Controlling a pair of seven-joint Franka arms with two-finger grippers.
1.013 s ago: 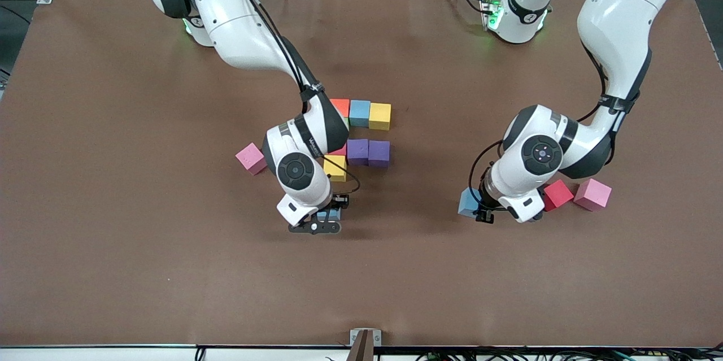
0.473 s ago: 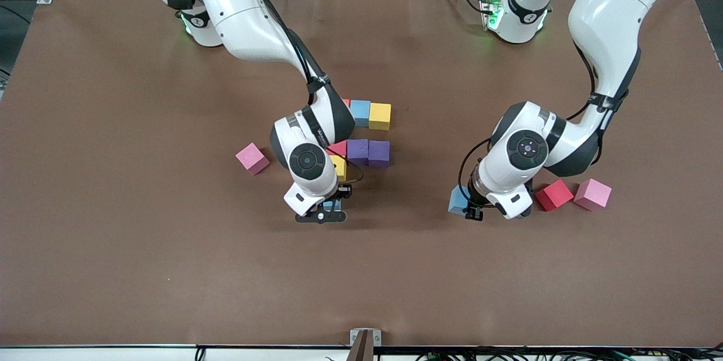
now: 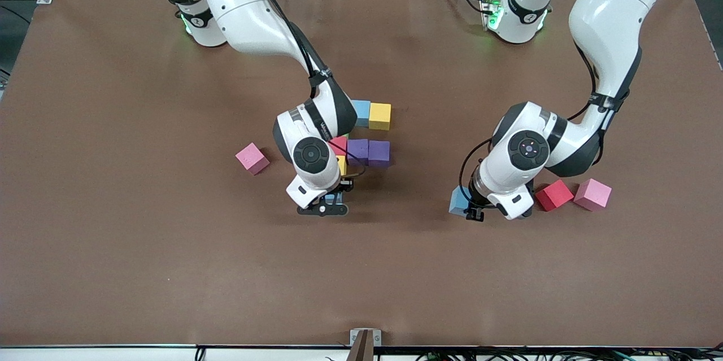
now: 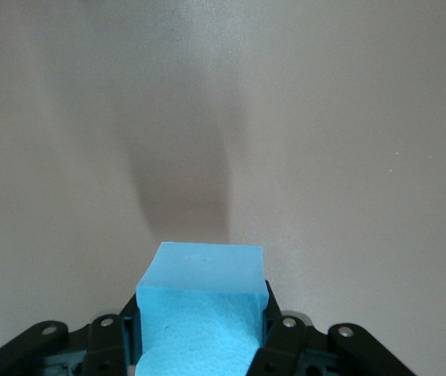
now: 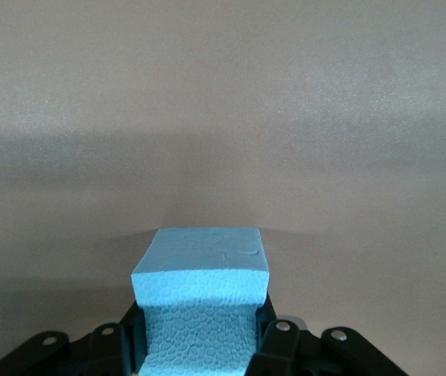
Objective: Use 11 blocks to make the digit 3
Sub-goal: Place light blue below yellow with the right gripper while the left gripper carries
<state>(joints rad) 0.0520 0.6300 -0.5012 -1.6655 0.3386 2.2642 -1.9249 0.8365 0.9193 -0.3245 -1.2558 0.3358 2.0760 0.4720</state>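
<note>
My right gripper (image 3: 326,203) is shut on a blue block (image 5: 203,274), low over the mat right beside the partly hidden yellow block (image 3: 341,164). That yellow block belongs to a cluster with a red block (image 3: 339,145), two purple blocks (image 3: 357,151) (image 3: 378,152), a blue block (image 3: 360,112) and a yellow block (image 3: 379,116). The right arm hides the rest of the cluster. My left gripper (image 3: 470,207) is shut on another blue block (image 4: 203,282), over bare mat next to a loose red block (image 3: 554,195).
One pink cube (image 3: 251,158) lies beside the cluster toward the right arm's end. Another pink cube (image 3: 592,194) touches the loose red block at the left arm's end. The brown mat (image 3: 361,270) is bare nearer the front camera.
The right arm has carried its blue block closer to the cluster, up against the yellow block. The left arm has shifted its blue block slightly toward the middle of the table.
</note>
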